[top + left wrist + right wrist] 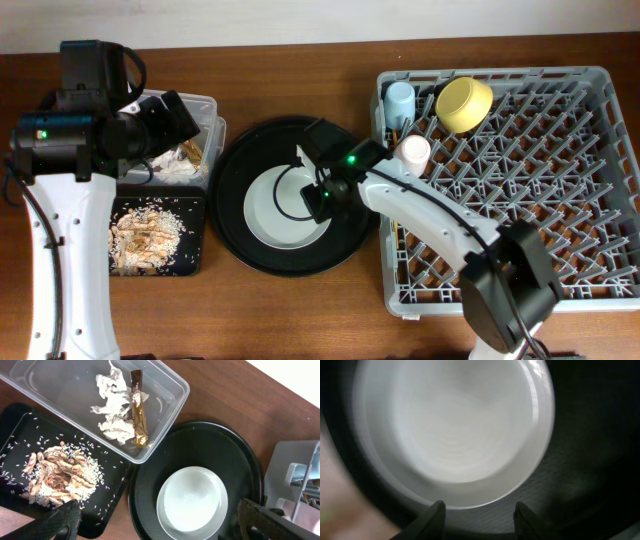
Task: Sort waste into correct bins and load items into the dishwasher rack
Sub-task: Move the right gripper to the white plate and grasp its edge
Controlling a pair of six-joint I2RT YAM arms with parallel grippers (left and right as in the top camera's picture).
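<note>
I see the grey-green plate (270, 215) lying flat, face up, round with no long axis, just 6 o'clock of the round black tray's (232, 170) middle. My right end effector (480, 516) hangs over its rim, parted and empty. My left end effector (157, 519) gapes wide, holding nothing.

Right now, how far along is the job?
Done: crumpled white paper and gold-brown wrapper lie in the clear plastic box, crumbly food scraps in the shallow black tray; light-blue cup, pink cup and yellow bowl are in the grey rack. In hand: the right end effector, open, hovers over the pale round plate. Remaining: that plate, on the round black tray.
</note>
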